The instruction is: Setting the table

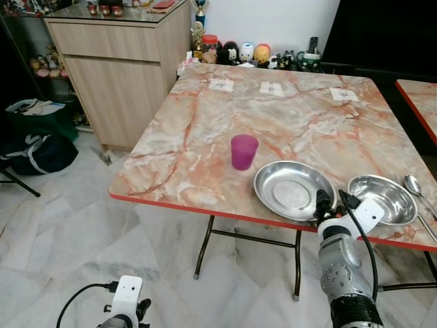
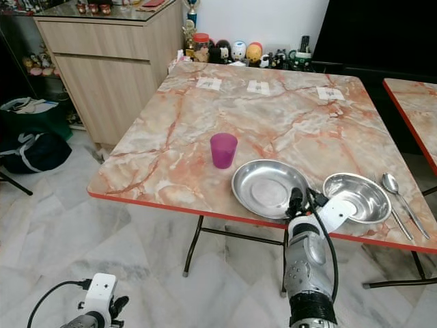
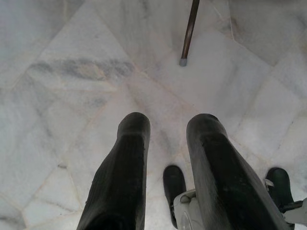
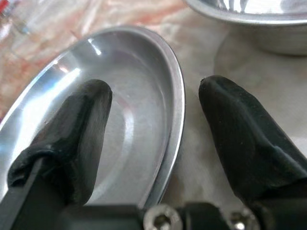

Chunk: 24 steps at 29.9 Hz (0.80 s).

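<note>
A round steel plate (image 1: 290, 188) lies near the front edge of the marble table (image 1: 205, 137). To its right are a steel bowl (image 1: 382, 198) and a spoon (image 1: 413, 184), and a purple cup (image 1: 244, 151) stands to its left. My right gripper (image 4: 156, 96) is open at the plate's near right rim (image 4: 175, 110). One finger (image 4: 81, 124) hangs over the plate's inside and the other (image 4: 240, 134) is over the table, between plate and bowl (image 4: 268, 24). My left gripper (image 3: 168, 124) hangs open low over the floor.
Small paper cards (image 1: 271, 88) lie along the table's far side, with figurines (image 1: 246, 52) behind them. A wooden cabinet (image 1: 123, 68) stands to the left, and bags (image 1: 37, 150) lie on the marble floor. A second table's corner (image 1: 420, 96) is at the right.
</note>
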Available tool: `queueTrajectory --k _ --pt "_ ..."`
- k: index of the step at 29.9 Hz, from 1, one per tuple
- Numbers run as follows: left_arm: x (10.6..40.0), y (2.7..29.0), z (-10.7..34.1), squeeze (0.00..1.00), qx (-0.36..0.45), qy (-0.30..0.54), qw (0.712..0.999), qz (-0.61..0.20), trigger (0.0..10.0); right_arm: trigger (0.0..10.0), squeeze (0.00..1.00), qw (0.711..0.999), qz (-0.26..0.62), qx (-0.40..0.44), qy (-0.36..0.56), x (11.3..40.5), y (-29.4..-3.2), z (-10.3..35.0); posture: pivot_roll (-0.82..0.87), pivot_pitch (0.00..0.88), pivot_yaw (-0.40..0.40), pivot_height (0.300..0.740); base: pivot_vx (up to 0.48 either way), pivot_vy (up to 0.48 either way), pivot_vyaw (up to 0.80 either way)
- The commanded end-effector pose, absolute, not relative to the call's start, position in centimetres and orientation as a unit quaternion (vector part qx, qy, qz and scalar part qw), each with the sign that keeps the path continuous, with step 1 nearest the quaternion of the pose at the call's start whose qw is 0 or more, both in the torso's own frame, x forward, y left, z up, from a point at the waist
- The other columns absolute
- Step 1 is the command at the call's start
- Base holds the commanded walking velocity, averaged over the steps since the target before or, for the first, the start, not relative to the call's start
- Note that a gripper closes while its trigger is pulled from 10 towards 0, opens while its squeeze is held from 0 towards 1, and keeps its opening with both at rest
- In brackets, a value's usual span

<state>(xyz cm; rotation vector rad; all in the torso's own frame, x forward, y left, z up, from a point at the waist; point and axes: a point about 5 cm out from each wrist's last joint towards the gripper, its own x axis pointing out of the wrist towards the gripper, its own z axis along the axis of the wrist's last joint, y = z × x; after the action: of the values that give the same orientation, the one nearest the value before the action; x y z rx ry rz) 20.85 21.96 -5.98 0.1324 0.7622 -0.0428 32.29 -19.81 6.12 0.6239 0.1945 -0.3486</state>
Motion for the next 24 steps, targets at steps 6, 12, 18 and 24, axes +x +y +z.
queueTrajectory --k 6,12,18,24 --pt "20.6 22.0 -6.2 0.0 0.07 0.381 0.922 -0.021 10.0 10.0 0.0 0.939 -0.16 0.274 0.13 32.9 -19.3 5.9 0.07 0.0 -0.032 0.74 0.0 0.0 0.0" --pt "20.5 22.1 -6.2 0.0 0.07 0.381 0.922 -0.02 10.0 0.0 0.0 0.939 -0.159 0.272 0.135 33.0 -19.2 5.7 0.07 0.0 -0.032 0.74 0.0 0.0 0.0" --pt "20.4 22.2 -6.3 0.0 0.07 0.383 0.921 -0.019 10.0 0.0 0.0 0.936 -0.169 0.274 0.142 32.8 -19.3 5.3 0.07 0.0 -0.033 0.74 0.0 0.0 0.0" --pt "20.4 22.2 -6.2 0.0 0.071 0.383 0.921 -0.018 10.0 0.0 0.0 0.938 -0.168 0.266 0.145 32.8 -19.4 5.1 0.07 0.0 -0.032 0.74 0.0 0.0 0.0"
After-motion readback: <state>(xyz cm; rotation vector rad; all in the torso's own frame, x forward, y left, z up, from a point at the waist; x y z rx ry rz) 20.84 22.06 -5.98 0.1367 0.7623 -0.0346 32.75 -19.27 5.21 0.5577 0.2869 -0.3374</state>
